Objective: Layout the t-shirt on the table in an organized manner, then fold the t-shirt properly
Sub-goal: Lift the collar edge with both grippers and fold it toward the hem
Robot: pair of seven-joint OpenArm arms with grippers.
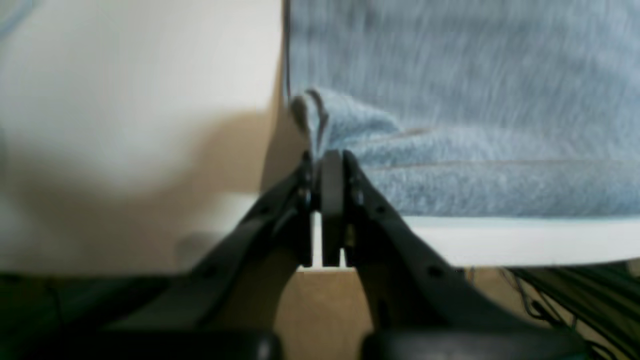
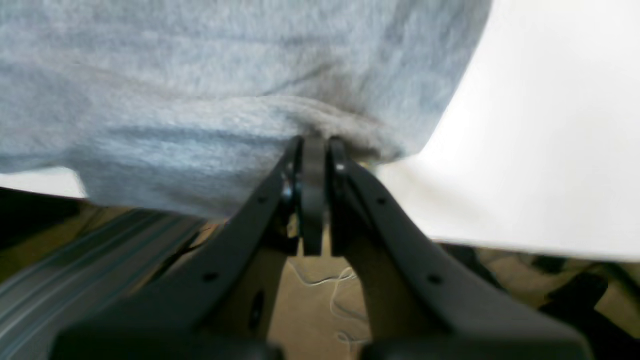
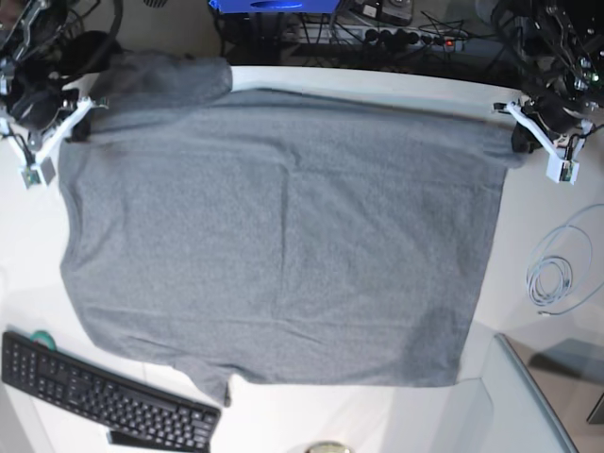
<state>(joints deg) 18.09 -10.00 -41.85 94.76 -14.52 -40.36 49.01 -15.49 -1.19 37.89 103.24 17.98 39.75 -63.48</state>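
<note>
The heather-grey t-shirt (image 3: 274, 236) lies spread almost flat on the white table (image 3: 377, 415), one sleeve bunched at the far left corner. At the shirt's far right corner in the base view, my left gripper (image 3: 517, 142) is shut on the cloth. The left wrist view shows a fold of t-shirt (image 1: 450, 125) pinched by that gripper (image 1: 325, 155) over the table edge (image 1: 500, 240). My right gripper (image 3: 80, 127) is shut on the far left corner. Its wrist view shows gathered t-shirt (image 2: 200, 100) clamped at the gripper (image 2: 315, 142), with bare table (image 2: 540, 125) to the right.
A black keyboard (image 3: 104, 396) lies at the front left, with a small green object (image 3: 40, 337) beside it. A coiled pale cable (image 3: 550, 278) rests on the right of the table. Cables and a power strip (image 3: 377, 33) run behind the far edge. A clear panel (image 3: 528, 396) stands front right.
</note>
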